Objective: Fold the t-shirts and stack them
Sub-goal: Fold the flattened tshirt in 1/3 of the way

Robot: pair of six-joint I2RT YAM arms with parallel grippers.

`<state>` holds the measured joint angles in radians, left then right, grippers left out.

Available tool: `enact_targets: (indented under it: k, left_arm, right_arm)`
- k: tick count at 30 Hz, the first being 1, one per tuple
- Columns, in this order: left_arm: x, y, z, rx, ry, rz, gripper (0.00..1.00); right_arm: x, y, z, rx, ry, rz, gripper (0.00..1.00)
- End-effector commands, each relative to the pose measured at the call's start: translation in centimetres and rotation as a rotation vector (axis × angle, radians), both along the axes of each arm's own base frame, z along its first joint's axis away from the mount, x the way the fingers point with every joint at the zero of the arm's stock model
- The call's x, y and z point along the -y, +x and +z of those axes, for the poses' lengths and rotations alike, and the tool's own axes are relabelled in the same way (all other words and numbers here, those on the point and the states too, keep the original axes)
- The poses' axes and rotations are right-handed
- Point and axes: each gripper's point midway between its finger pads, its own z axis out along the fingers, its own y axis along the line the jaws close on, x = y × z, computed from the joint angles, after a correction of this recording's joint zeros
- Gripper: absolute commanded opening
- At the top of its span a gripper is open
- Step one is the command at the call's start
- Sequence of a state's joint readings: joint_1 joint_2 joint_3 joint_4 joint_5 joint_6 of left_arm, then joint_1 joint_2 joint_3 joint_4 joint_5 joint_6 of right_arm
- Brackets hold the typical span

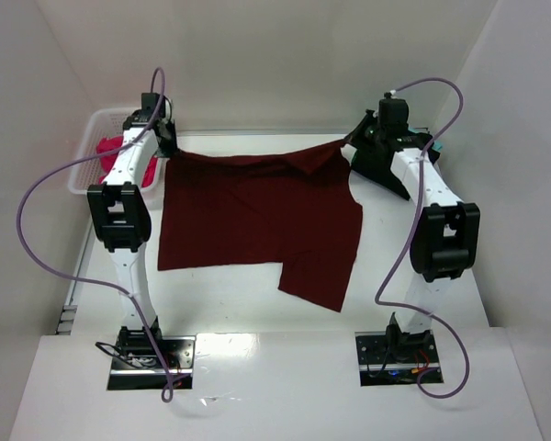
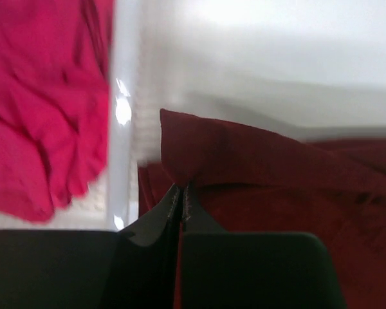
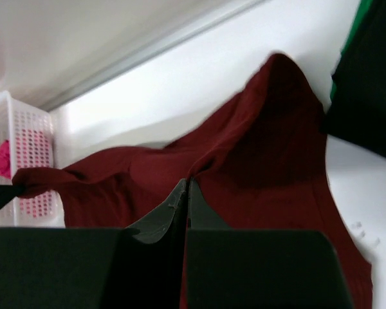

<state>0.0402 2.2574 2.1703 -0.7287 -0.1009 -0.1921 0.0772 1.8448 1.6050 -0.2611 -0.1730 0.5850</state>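
White table (image 1: 230,308), dark maroon t-shirt (image 1: 257,220) spread across it, white lattice basket (image 1: 81,170) at far left corner

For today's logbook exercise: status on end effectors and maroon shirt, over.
Left end effector, right end effector shut on maroon t-shirt, far edge. Hem on table. Basket beside left arm.

Bright, even light, white glare on the near table (image 1: 257,344) edge, 2 wrist views softly blurred.
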Motion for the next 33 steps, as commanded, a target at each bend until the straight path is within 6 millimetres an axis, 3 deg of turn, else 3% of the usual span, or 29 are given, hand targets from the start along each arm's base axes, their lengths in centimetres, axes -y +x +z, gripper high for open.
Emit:
enact_targets:
  k: [1, 2, 4, 6, 9, 20, 24, 26, 28, 30, 33]
  left_arm:
    - [0.2, -2.7, 2.2, 0.019, 0.017, 0.008, 0.00]
    - [0.5, -3.4, 1.3, -0.006, -0.003, 0.012, 0.00]
    - [0.6, -5.0, -0.7, -0.049, -0.018, 0.043, 0.00]
    - [0.7, -6.0, -1.5, -0.066, -0.035, 0.067, 0.00]
    - [0.3, -7.2, -3.3, -0.115, -0.022, 0.094, 0.00]
    - [-0.9, -8.3, -4.0, -0.144, 0.030, 0.162, 0.00]
    - [-1.0, -8.5, -3.7, -0.146, 0.031, 0.164, 0.00]
    - [-0.8, -8.7, -3.4, -0.145, 0.018, 0.166, 0.10]
    - [-0.5, -8.7, -2.4, -0.121, 0.001, 0.170, 0.30]
    - [0.1, -8.4, -1.5, -0.092, -0.031, 0.148, 0.58]
    - [1.2, -7.7, 0.3, -0.038, -0.080, 0.104, 0.66]
  right_arm:
    - [0.5, -1.6, 1.8, 0.045, 0.014, -0.013, 0.00]
    - [0.5, -2.1, 0.3, 0.012, 0.011, -0.013, 0.00]
    - [0.9, -2.7, -0.6, -0.020, 0.023, -0.020, 0.00]
    - [0.7, -3.7, -2.2, -0.057, 0.025, -0.011, 0.00]
    - [0.8, -4.8, -2.8, -0.070, 0.032, -0.016, 0.00]
    - [0.7, -7.4, -7.2, -0.178, 0.054, -0.025, 0.00]
    - [0.8, -7.8, -8.0, -0.202, 0.050, -0.033, 0.00]
    - [1.0, -8.0, -8.2, -0.209, 0.037, -0.038, 0.01]
    - [1.1, -8.0, -8.2, -0.211, 0.034, -0.039, 0.31]
    - [1.4, -7.9, -8.3, -0.207, 0.016, -0.051, 0.49]
    - [1.6, -7.5, -7.9, -0.189, 0.005, -0.053, 0.70]
